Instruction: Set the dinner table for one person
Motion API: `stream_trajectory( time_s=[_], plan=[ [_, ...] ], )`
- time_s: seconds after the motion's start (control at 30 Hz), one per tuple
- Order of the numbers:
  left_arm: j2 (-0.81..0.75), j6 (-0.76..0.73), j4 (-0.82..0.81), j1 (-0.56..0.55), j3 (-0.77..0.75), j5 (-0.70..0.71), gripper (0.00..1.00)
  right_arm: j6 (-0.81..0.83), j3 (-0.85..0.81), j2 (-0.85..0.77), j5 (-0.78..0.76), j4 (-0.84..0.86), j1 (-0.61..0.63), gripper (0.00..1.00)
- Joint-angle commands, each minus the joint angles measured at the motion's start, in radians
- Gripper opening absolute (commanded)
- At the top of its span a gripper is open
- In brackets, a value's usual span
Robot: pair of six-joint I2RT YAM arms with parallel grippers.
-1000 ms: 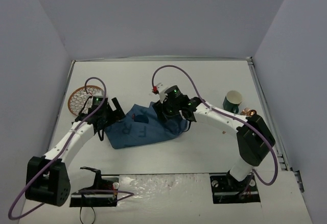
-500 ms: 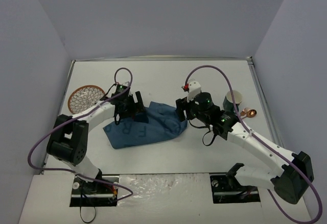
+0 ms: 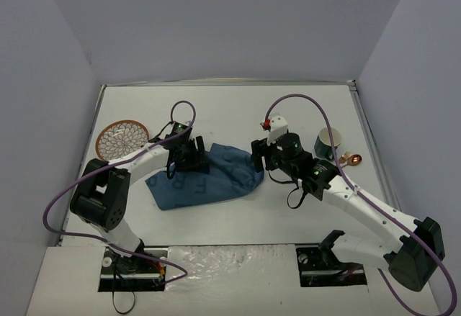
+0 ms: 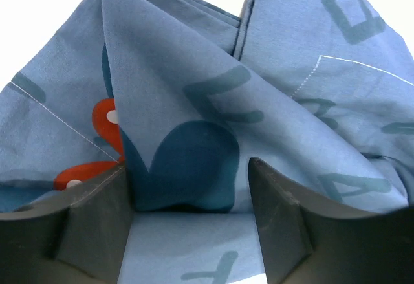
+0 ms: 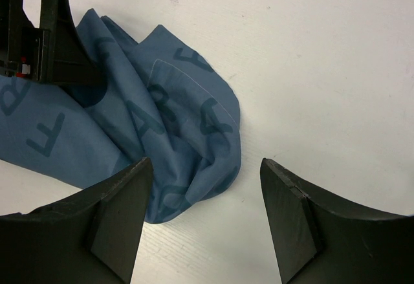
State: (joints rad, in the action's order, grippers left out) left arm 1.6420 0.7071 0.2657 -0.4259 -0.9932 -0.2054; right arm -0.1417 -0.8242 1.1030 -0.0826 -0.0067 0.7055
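The dark blue letter-printed placemat [image 3: 205,175] lies crumpled on the white dinner table [image 3: 238,111]. My left gripper [image 3: 194,158] is low on the placemat's upper left part. In the left wrist view my left gripper [image 4: 191,184] is open, its jaws astride a raised fold of the placemat [image 4: 213,103]. My right gripper [image 3: 257,159] hovers at the placemat's right edge. In the right wrist view my right gripper [image 5: 206,167] is open and empty over the bunched edge of the placemat [image 5: 162,129] and the bare table [image 5: 310,70].
A round wicker coaster [image 3: 121,137] lies at the left. A green and white cup [image 3: 328,143] stands at the right with a copper spoon [image 3: 353,160] beside it. My left gripper's body shows in the right wrist view [image 5: 45,32].
My right arm swung from over the placemat to its right edge. My left gripper moved right onto the placemat's upper left part. The placemat's right side stayed bunched.
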Motion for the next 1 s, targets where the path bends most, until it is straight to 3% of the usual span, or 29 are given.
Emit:
stream_trajectory(
  time_s=[0.0, 0.27, 0.53, 0.73, 0.83, 0.97],
  plan=[
    [-0.043, -0.006, 0.001, -0.004, -0.050, 0.013, 0.51, -0.010, 0.003, -0.027, -0.031, 0.060, -0.008, 0.64],
    [-0.099, -0.063, 0.031, -0.004, -0.132, 0.025, 0.02, -0.020, 0.024, -0.049, -0.032, 0.060, -0.007, 0.64],
    [-0.200, -0.120, 0.135, -0.004, -0.298, 0.022, 0.00, -0.037, 0.037, -0.073, -0.033, 0.064, -0.007, 0.64],
    [-0.260, -0.134, 0.161, -0.004, -0.338, 0.022, 0.00, -0.044, 0.042, -0.074, -0.026, 0.068, -0.006, 0.64],
    [-0.299, -0.127, 0.163, -0.004, -0.294, 0.023, 0.00, -0.046, 0.042, -0.067, -0.014, 0.068, -0.008, 0.63],
    [-0.418, -0.116, 0.115, -0.029, -0.102, 0.010, 0.00, -0.048, 0.046, -0.063, -0.007, 0.072, -0.007, 0.63]
  ],
)
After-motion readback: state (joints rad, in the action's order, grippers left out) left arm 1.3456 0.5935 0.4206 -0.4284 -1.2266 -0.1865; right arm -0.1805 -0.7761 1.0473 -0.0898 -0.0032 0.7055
